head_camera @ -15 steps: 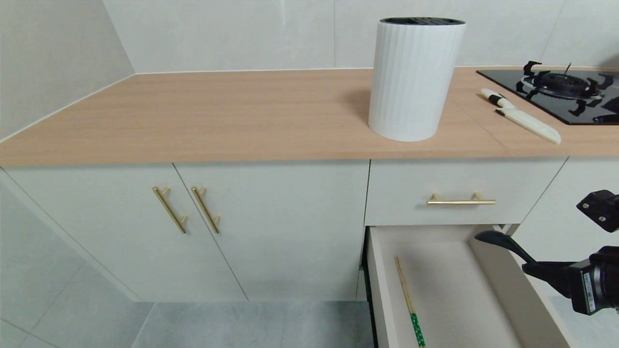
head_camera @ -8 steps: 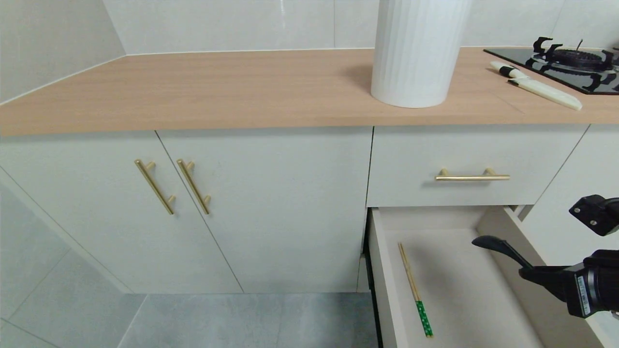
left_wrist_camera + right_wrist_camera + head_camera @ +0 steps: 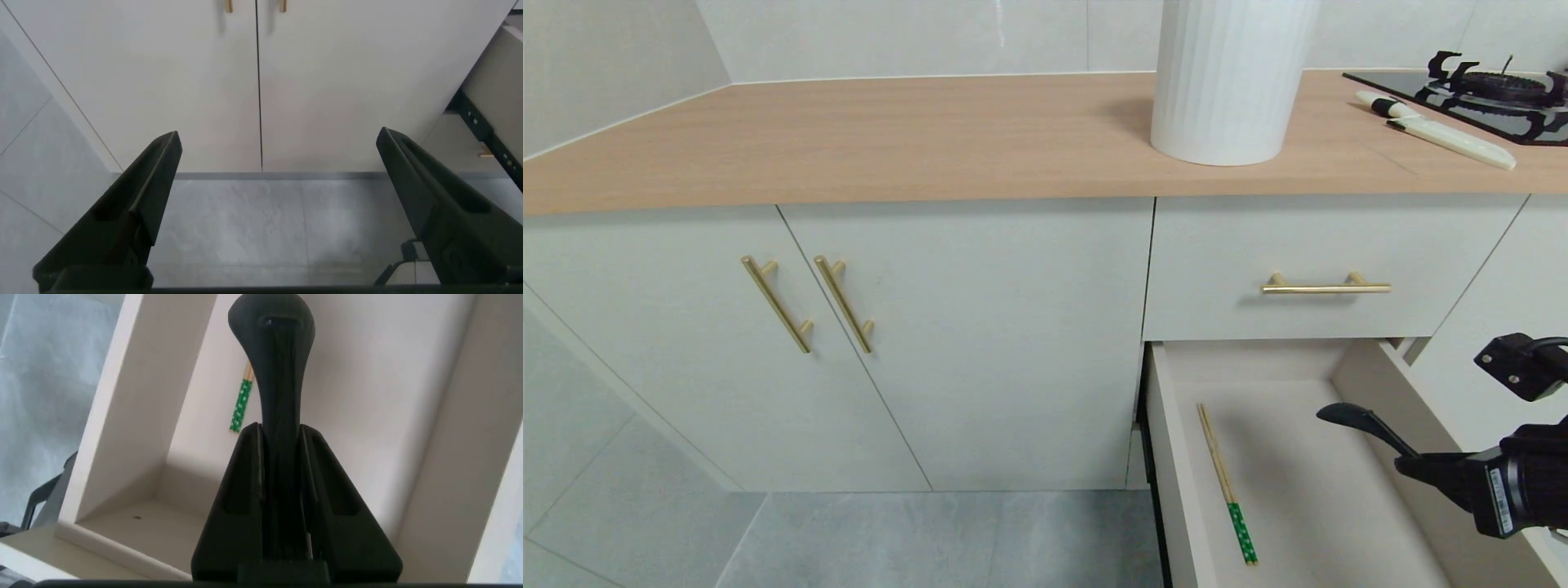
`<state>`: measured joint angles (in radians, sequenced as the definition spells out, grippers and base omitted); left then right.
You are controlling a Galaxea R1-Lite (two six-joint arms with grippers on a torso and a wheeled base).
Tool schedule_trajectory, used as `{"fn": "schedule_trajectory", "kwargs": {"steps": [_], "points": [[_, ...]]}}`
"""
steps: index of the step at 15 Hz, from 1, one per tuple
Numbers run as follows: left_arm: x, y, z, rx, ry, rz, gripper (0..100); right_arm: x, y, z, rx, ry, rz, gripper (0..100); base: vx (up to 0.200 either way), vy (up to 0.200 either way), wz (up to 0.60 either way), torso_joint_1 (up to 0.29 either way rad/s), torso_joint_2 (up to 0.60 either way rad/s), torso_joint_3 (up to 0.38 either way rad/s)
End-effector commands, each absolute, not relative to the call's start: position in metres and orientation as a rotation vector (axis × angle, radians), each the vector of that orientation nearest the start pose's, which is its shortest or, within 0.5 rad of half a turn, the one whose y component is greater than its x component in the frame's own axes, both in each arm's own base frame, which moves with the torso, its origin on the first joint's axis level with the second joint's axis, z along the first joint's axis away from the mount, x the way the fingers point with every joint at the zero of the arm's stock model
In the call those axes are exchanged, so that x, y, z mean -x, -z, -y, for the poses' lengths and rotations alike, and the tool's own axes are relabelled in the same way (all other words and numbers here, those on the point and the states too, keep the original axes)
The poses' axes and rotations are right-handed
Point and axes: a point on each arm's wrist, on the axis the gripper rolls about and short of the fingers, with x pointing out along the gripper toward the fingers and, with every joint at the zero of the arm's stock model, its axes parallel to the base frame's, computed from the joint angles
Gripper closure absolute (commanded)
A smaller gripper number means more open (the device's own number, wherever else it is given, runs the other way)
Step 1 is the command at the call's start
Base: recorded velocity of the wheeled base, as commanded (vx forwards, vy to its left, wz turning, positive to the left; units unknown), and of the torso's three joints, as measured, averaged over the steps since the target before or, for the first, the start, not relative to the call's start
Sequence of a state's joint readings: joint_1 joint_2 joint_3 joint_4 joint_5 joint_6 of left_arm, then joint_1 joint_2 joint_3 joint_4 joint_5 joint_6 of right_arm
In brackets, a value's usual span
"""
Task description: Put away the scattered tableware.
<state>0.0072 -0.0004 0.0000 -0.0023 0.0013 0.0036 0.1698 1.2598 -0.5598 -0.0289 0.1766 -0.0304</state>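
Observation:
My right gripper (image 3: 1425,467) is shut on the handle of a black spoon (image 3: 1352,416), whose bowl end sticks out over the open lower drawer (image 3: 1166,425). In the right wrist view the spoon (image 3: 274,351) runs out between the fingers of the gripper (image 3: 280,439) above the drawer floor. A pair of wooden chopsticks with green ends (image 3: 1225,490) lies in the drawer along its left wall, chopsticks (image 3: 240,398). My left gripper (image 3: 278,159) hangs open and empty low in front of the cabinet doors (image 3: 258,73). A white knife (image 3: 1437,132) lies on the counter.
A tall white ribbed holder (image 3: 1225,82) stands on the wooden counter (image 3: 890,139) above the shut upper drawer (image 3: 1327,287). A black gas stove (image 3: 1494,90) sits at the far right. Grey floor tiles (image 3: 245,220) lie below the left gripper.
The head camera has tilted down, so the counter and drawers sit higher in the picture. The right gripper with the spoon has sunk a little towards the drawer.

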Motion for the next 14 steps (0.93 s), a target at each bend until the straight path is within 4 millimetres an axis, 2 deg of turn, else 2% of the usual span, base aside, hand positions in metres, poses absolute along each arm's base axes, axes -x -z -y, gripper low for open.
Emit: {"fn": "schedule_trajectory", "kwargs": {"steps": [1,5,8,14], "points": [[0.023,-0.076,0.000,-0.003,-0.009,0.003,0,-0.177,-0.158,-0.034,0.027,-0.341,-0.725,100,0.000,0.000,0.00,0.000,0.00,0.000],[0.023,-0.076,0.000,-0.003,-0.009,0.003,0,-0.205,-0.131,-0.038,0.031,-0.297,-0.827,100,0.000,0.000,0.00,0.000,0.00,0.000],[0.023,-0.076,0.000,-0.003,-0.009,0.003,0,-0.231,-0.099,-0.042,-0.002,-0.238,-0.932,100,0.000,0.000,0.00,0.000,0.00,0.000],[0.023,-0.076,0.000,-0.003,-0.009,0.003,0,-0.261,-0.047,-0.063,-0.037,-0.097,-0.949,100,0.000,0.000,0.00,0.000,0.00,0.000]]}}
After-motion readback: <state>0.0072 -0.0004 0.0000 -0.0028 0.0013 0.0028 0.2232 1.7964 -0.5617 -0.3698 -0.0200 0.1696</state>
